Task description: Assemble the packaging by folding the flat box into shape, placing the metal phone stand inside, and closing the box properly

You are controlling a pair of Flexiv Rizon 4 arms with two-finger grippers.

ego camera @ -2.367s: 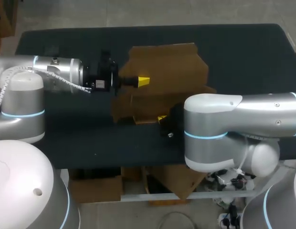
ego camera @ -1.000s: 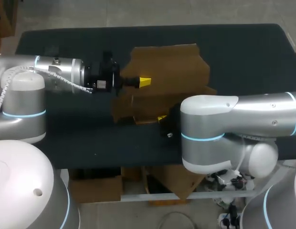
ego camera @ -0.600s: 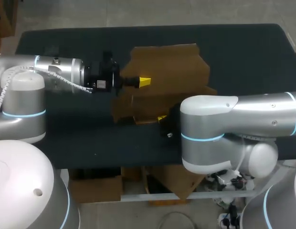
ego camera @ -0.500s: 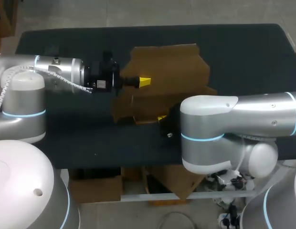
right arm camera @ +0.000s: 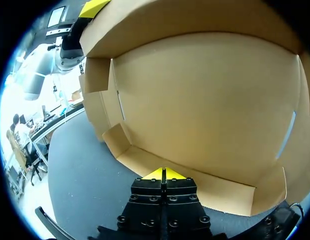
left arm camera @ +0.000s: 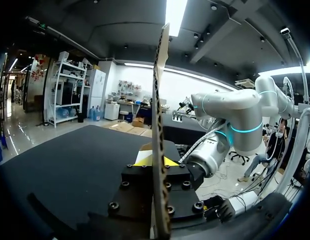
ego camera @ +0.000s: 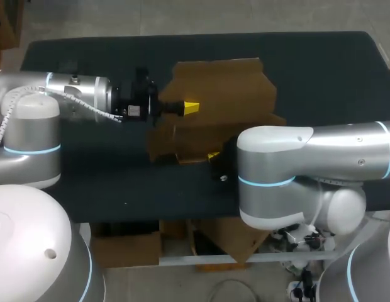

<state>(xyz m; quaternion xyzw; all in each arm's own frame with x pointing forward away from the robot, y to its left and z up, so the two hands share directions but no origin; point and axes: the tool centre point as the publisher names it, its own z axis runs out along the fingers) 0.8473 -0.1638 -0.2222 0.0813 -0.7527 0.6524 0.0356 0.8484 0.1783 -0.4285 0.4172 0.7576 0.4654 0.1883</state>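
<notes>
With the half-folded box (ego camera: 226, 88) mid-bench (ego camera: 321, 63), the left end effector (ego camera: 190, 107), clamped on its upright panel (left arm camera: 157, 100), should hold firm while the right end effector (right arm camera: 164, 173), tips closed at the low flap (right arm camera: 215, 187), pushes squarely along the crease.

the right arm (ego camera: 277, 163) hides the near right part of the box (ego camera: 220, 88).

The cardboard box (ego camera: 220, 88) is plain brown paperboard, matt and faintly fibrous; its cut edge shows corrugated fluting. The desk (ego camera: 321, 69) has a dark, matt, cloth-like cover. The left arm (ego camera: 75, 94) and right arm (ego camera: 346, 148) wear smooth, glossy silver-white shells. The left gripper (left arm camera: 155, 161) and right gripper (right arm camera: 164, 174) are matt black with 2 smooth yellow tips each.
</notes>
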